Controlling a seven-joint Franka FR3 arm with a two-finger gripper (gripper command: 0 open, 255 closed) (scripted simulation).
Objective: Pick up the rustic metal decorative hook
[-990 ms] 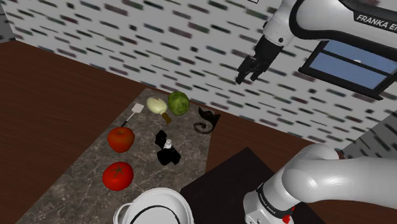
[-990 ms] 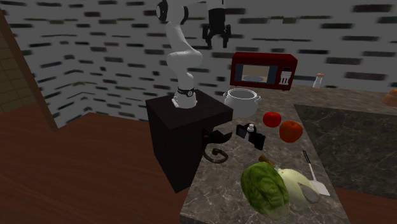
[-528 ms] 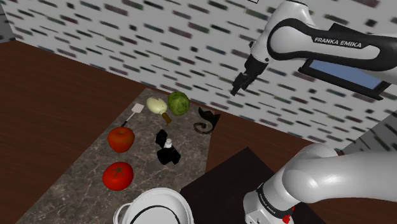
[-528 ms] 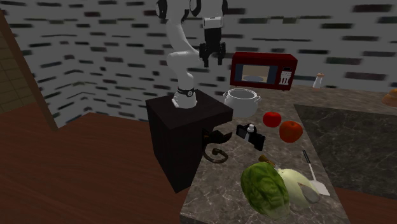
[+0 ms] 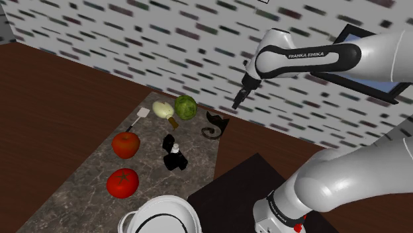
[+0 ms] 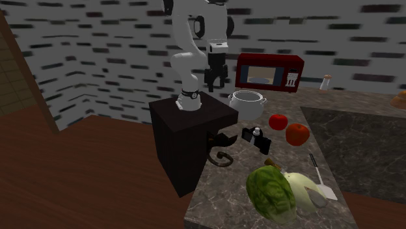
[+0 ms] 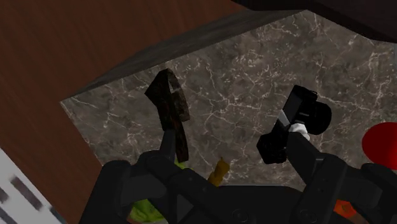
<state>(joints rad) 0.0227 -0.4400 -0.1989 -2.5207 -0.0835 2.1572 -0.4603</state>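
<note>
One hand (image 5: 236, 102), spread open and empty, is held at upper centre, above the hook (image 5: 214, 126) at the edge of the surface (image 5: 83, 192), presumably for descent.

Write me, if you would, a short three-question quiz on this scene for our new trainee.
1. True or false: the gripper holds the dark hook.
2. How many red tomatoes lie on the marble counter? A one, B two, C four.
3. Fill in: in the second exterior view, a red ___ stands behind the white pot.
Key: 1 false, the gripper is open, up above it; 2 B; 3 microwave.
</note>
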